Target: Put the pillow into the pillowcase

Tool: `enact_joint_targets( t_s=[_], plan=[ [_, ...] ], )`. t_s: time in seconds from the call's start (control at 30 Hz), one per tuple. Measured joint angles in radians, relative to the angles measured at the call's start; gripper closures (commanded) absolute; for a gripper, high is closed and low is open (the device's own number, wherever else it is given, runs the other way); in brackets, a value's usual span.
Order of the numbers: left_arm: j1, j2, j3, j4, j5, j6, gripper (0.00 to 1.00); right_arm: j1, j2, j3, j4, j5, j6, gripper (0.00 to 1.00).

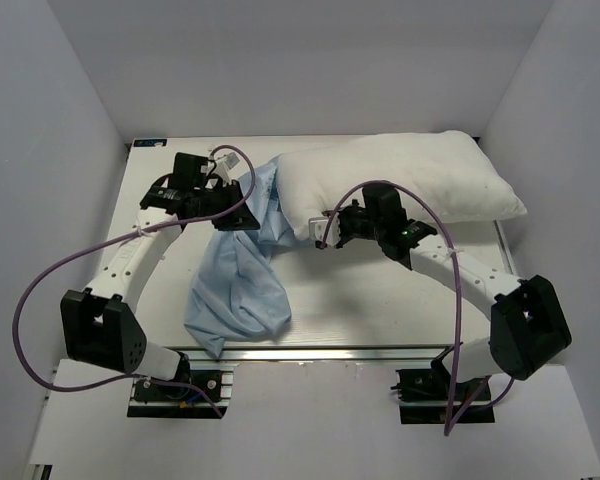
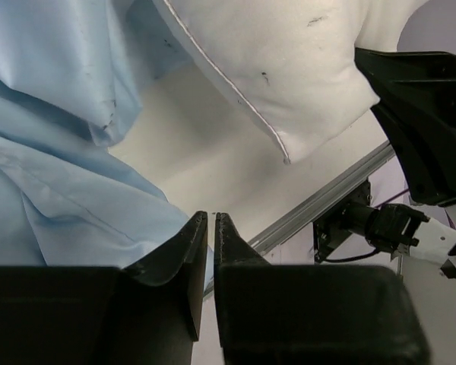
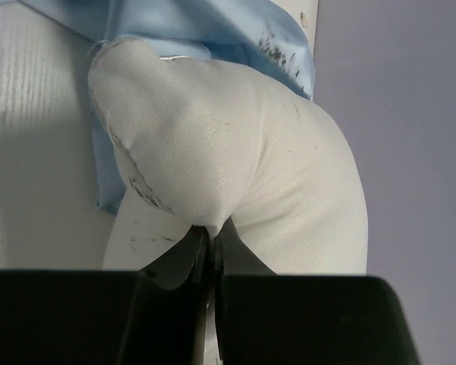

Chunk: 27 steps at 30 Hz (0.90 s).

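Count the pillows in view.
1. The pillow lies across the far right of the table, its left end pinched by the right gripper and lying against the pillowcase. No other shows, though the pillowcase could hide something flat.

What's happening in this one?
The right end effector is pinched shut on the near left corner of the pillow, beside the crumpled pillowcase. The left end effector is closed at the pillowcase's edge; whether it grips cloth isn't clear. The pillow lies outside the case, with only its left end overlapping it.
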Motion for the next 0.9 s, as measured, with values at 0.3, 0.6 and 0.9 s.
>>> enact_joint_targets(
  t_s=[0.3, 0.6, 0.9],
  plan=[
    [0.000, -0.008, 0.000, -0.055, -0.010, 0.021, 0.54, -0.017, -0.171, -0.132, -0.162, -0.130, -0.204, 1.00],
    [0.000, 0.134, 0.137, -0.061, -0.151, 0.009, 0.41, -0.012, -0.152, -0.097, -0.295, -0.137, -0.227, 0.49],
    [-0.044, 0.350, 0.357, -0.036, -0.299, 0.044, 0.40, -0.010, -0.113, 0.231, -0.226, -0.115, 0.154, 0.12]
  ],
)
